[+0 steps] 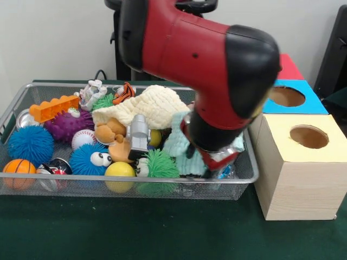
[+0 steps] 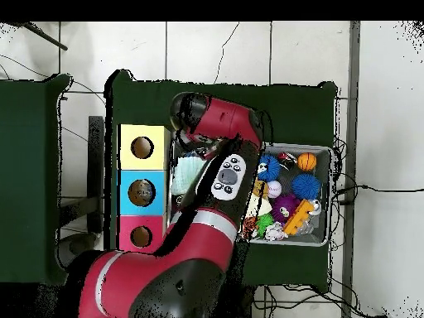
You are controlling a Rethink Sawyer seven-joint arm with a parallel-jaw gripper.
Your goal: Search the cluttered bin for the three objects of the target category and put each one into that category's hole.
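Wire bin [image 1: 32, 187] crammed with spiky balls, plush, arm [image 1: 206, 65] lowered inside, jaws' state hidden.

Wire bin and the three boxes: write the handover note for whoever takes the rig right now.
Hand: down in the right end of the wire bin, by the pale blue cloth; whether it is open or shut cannot be seen.
Bin: full of clutter, including an orange basketball, a yellow ball, a baseball, a cream knitted cloth.
Boxes: yellow box, blue box, red box beside the bin.
Done: something is already in the blue box.
Left: find and post the remaining target objects.
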